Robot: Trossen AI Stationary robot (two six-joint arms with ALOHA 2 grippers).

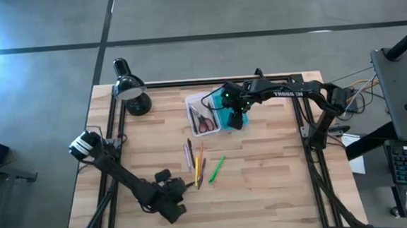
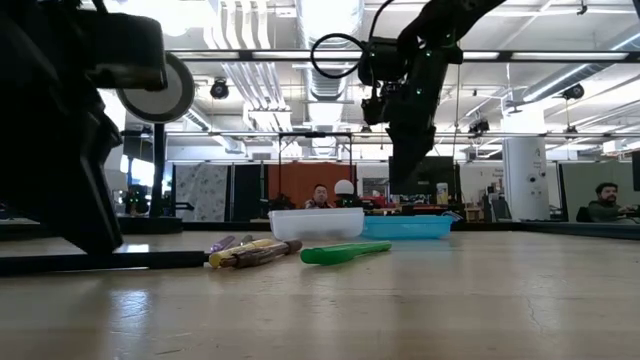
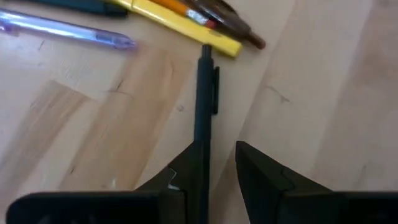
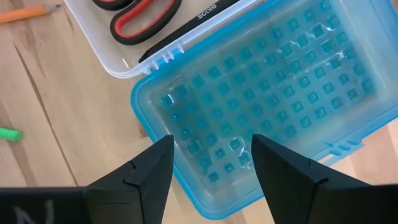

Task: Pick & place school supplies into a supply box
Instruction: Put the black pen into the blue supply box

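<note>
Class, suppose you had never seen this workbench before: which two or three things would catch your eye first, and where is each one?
The open supply box at the table's far middle, red scissors inside and its teal lid folded out beside it, with the right gripper open just above that lid. Next, the loose pens and a green marker mid-table. Last, the left gripper near the front edge, with a dark pen between its fingers.

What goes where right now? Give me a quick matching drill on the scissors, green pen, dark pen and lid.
Things:
1. scissors
2. green pen
3. dark pen
4. teal lid

Places:
A. under the open right hand
B. inside the clear box
C. at the open fingers of the left hand
D. lying apart from the pen cluster

Pairs: 1-B, 2-D, 3-C, 4-A
</note>
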